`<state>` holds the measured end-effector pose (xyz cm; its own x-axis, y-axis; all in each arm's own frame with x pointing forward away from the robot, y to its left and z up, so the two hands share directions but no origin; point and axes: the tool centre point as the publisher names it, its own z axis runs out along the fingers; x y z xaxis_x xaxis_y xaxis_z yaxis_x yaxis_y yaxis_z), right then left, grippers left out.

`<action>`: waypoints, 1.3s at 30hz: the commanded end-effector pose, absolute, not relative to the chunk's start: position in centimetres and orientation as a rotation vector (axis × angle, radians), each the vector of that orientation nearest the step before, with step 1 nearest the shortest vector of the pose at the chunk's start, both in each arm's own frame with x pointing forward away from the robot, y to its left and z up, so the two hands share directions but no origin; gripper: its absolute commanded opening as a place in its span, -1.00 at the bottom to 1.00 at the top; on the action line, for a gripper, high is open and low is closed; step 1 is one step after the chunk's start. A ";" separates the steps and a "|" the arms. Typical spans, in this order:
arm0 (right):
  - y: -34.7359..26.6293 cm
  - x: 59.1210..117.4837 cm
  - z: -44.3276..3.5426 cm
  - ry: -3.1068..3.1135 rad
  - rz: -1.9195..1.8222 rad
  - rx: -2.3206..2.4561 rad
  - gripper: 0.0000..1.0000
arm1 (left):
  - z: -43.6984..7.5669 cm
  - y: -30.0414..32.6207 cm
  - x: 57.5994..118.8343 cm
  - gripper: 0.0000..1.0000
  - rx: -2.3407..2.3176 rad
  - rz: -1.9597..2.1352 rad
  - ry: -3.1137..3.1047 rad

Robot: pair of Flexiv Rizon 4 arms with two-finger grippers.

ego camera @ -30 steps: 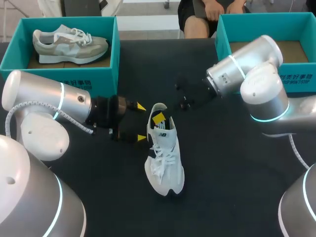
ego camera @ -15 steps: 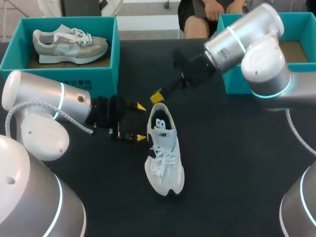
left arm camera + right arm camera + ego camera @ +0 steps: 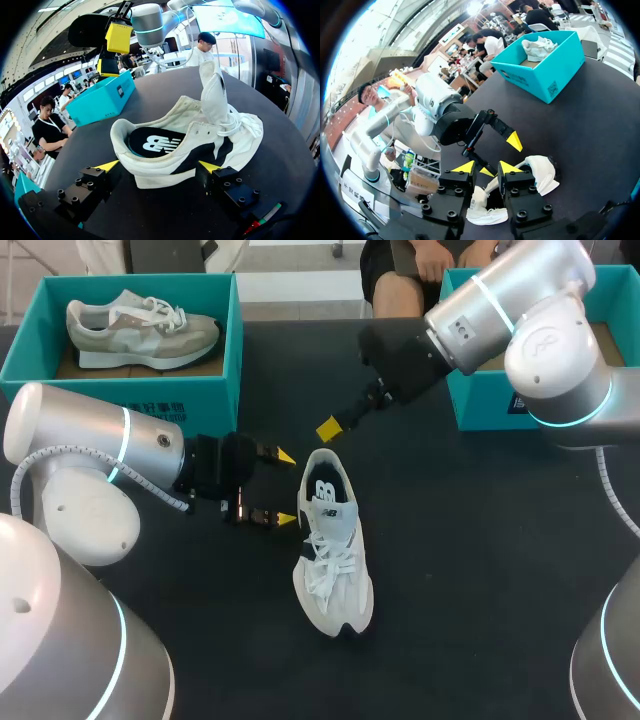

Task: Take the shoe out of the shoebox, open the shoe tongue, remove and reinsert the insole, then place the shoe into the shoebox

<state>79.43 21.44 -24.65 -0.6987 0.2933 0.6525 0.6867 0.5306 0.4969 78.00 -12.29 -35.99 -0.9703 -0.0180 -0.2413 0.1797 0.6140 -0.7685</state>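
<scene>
Shoe (image 3: 332, 545) lies out on the black table (image 3: 480, 580), clear of both boxes, sole down. Its long axis runs away from me: heel at the far end, toe at the near end.

Left gripper (image 3: 283, 487) sits just beside the heel quarter, on the shoe's left flank. Its fingers are spread wide with nothing between them, and the tips look just short of the upper. From that wrist the shoe lies broadside across the reach. The tongue (image 3: 212, 97) stands pulled up, and the dark insole (image 3: 152, 142) is in plain sight down the opening.

Right gripper (image 3: 487, 168) hangs above and beyond the heel, angled down at it. It has a narrow gap between the tips and grips nothing. My left arm is the nearer one; my right has the straighter line into the opening.

Hard to make out:
- Own fingers cover most of the shoe in the right wrist view.
- Cannot tell whether the insole lies fully seated toward the toe.
- Right arm hides part of the right-hand shoebox (image 3: 480, 405).
</scene>
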 end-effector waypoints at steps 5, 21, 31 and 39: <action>21.3 78.4 -25.1 -2.378 -0.855 -1.175 -1.00 | -32.1 -9.2 76.9 1.00 0.133 -1.229 2.597; 21.3 78.4 -25.3 -2.375 -0.817 -1.258 -1.00 | -26.7 -4.0 78.8 1.00 0.243 -1.202 2.650; 21.6 77.2 -28.1 -2.487 -0.518 -1.781 -1.00 | -25.1 -1.5 79.6 1.00 0.154 -1.172 2.604; 22.1 76.6 -28.7 -2.511 -0.415 -1.895 -1.00 | -24.2 0.2 81.2 1.00 0.067 -1.115 2.590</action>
<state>76.97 21.52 -28.79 -0.3284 0.8833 0.3344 0.9387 0.2661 0.2190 81.30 -0.09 -24.52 -0.9476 -0.0755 -0.3103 0.1771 0.6841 -0.7075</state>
